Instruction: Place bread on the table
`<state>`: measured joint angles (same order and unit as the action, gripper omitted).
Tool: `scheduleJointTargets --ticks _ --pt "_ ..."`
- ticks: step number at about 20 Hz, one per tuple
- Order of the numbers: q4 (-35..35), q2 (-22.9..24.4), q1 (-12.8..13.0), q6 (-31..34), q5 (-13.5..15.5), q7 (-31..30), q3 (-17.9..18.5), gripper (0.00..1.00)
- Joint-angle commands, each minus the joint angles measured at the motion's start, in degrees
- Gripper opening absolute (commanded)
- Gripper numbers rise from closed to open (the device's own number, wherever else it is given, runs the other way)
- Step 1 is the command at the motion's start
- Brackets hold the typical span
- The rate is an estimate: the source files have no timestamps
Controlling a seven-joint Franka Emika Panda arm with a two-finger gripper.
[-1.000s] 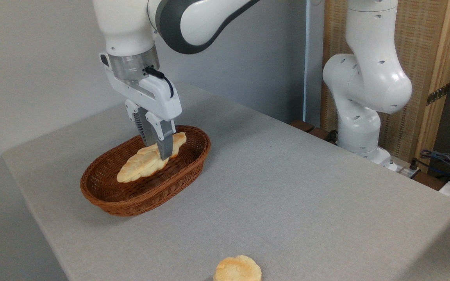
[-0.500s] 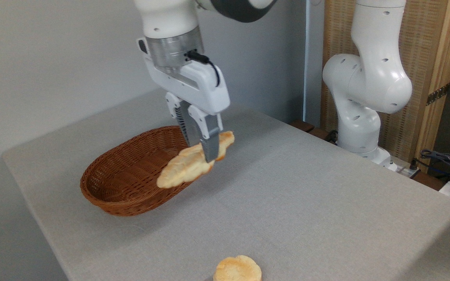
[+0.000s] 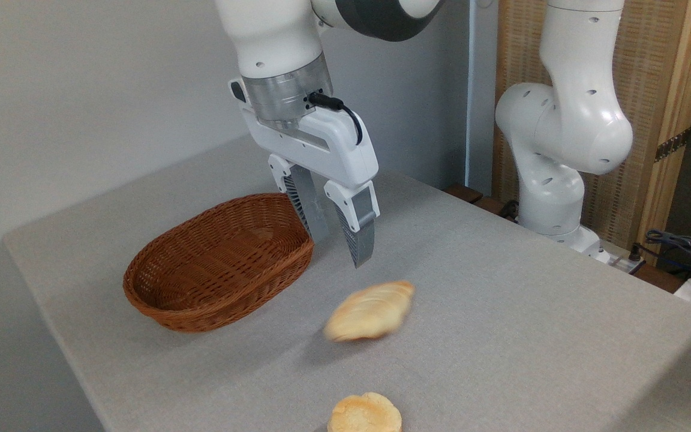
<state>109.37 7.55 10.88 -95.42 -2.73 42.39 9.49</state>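
Observation:
The bread (image 3: pixel 369 311), an elongated pale golden loaf, shows blurred just over the grey table (image 3: pixel 489 312), right of the basket, with a shadow under it. Whether it touches the tabletop I cannot tell. My gripper (image 3: pixel 339 249) hangs above and a little left of the loaf, open, with nothing between its grey fingers (image 3: pixel 360 231).
A brown oval wicker basket (image 3: pixel 219 264) stands on the left part of the table with nothing in it. A small round pale bun (image 3: pixel 364 414) lies at the front edge. The arm's white base (image 3: pixel 561 138) rises at the back right, with cables beside it.
The gripper carried the bread out of the basket and to the right, then opened. The loaf has left the fingers and dropped to the table beside the basket.

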Motion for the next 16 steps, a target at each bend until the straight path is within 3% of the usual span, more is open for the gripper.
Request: scheduleJointTargets --ticks 1,5,8,12,13,14,16 --pt "-1.0 0.6 0.8 1.0 -1.0 0.1 1.5 1.0" --pt "-4.7 0.2 1.0 1.1 2.2 -0.4 2.2 1.0" --pt "-10.5 -2.4 0.9 1.1 7.0 -0.6 2.3 1.0" --pt "-13.6 -4.5 1.2 1.1 7.6 -1.6 1.3 1.0" --pt "-13.9 -4.6 1.2 1.1 7.5 -3.1 -0.1 1.0" --pt "-13.9 -4.6 0.2 1.2 6.9 -3.6 -4.2 1.0" --pt "-13.8 -4.6 -4.2 1.2 6.8 -3.8 -10.2 1.0"
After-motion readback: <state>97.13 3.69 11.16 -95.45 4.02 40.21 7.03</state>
